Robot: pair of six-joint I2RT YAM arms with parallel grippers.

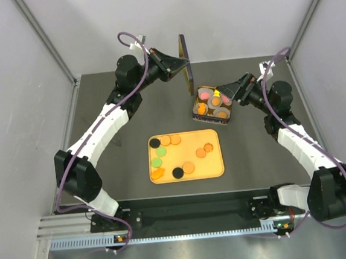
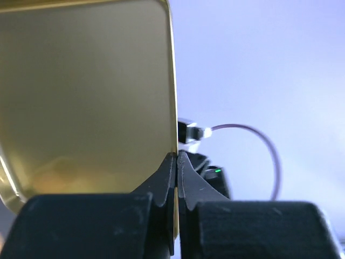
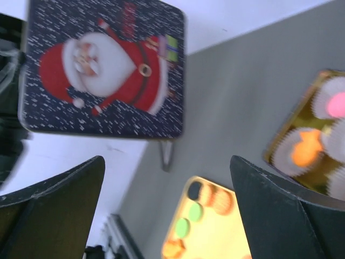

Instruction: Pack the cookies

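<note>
**Left gripper (image 1: pixel 178 61) clamping lid (image 1: pixel 185 65), cookies (image 1: pixel 203 108) lying under open right gripper (image 1: pixel 221 93)**

The left gripper's fingers are pinching tight on the lid's edge, holding it upright at the top centre of the overhead view. The right gripper is hanging at centre right with its fingers spread wide, grasping nothing, high above the tin (image 1: pixel 211 119). Some cookies are sitting there in paper cups (image 3: pixel 319 97), far beneath those fingers. More cookies are lying on the tray (image 1: pixel 206 166) at mid-frame, well apart from both grippers.
</note>
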